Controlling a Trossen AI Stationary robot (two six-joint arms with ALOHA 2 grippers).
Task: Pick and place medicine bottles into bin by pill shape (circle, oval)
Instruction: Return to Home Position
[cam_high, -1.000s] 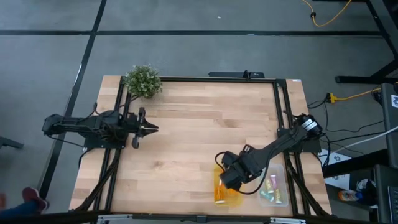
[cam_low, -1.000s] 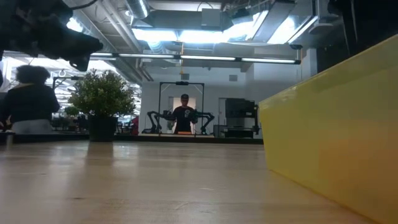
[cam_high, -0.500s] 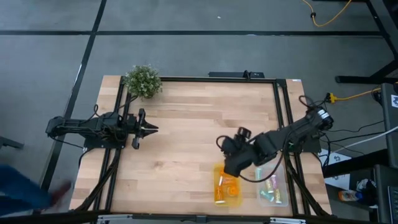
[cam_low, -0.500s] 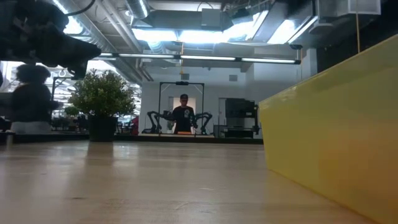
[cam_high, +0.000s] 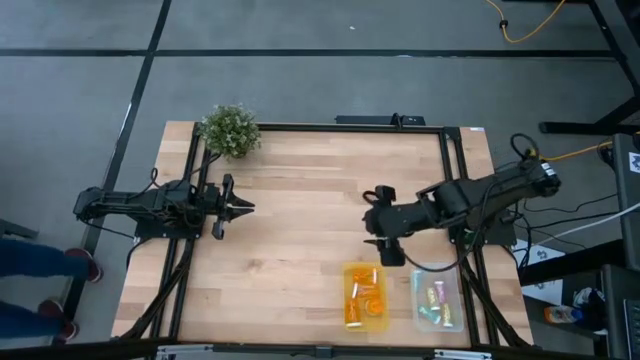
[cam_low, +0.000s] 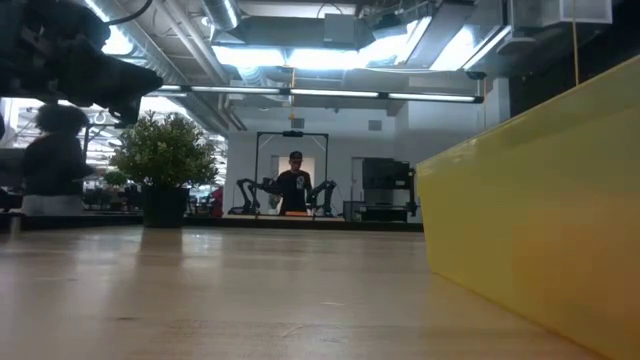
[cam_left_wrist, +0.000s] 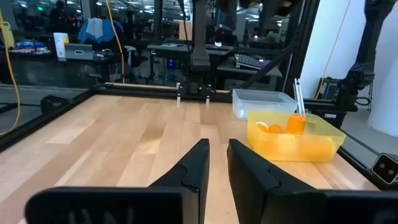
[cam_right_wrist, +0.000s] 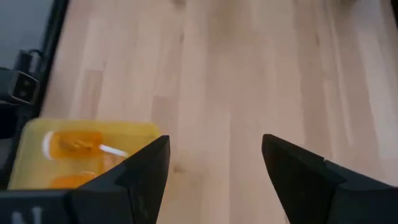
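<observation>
Medicine bottles (cam_high: 362, 292) are seen binned near the tabletop's corner by the right arm: orange in the yellow bin (cam_high: 386, 300), pale in the clear bin (cam_high: 458, 300). Probably light, stiff, slick plastic (roll-prone), best pinched mid-body. Right fingers (cam_right_wrist: 143, 168) are spread, empty; left fingers (cam_left_wrist: 196, 165) are held almost together.

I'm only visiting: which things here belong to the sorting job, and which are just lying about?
Job: translucent orange medicine bottles in the yellow plastic bin; pale bottles with coloured caps in the clear plastic bin; right tool, open over the wooden table; left tool, waiting at its left edge.
Lying about: small leafy green potted plant; a person beyond the table.
</observation>
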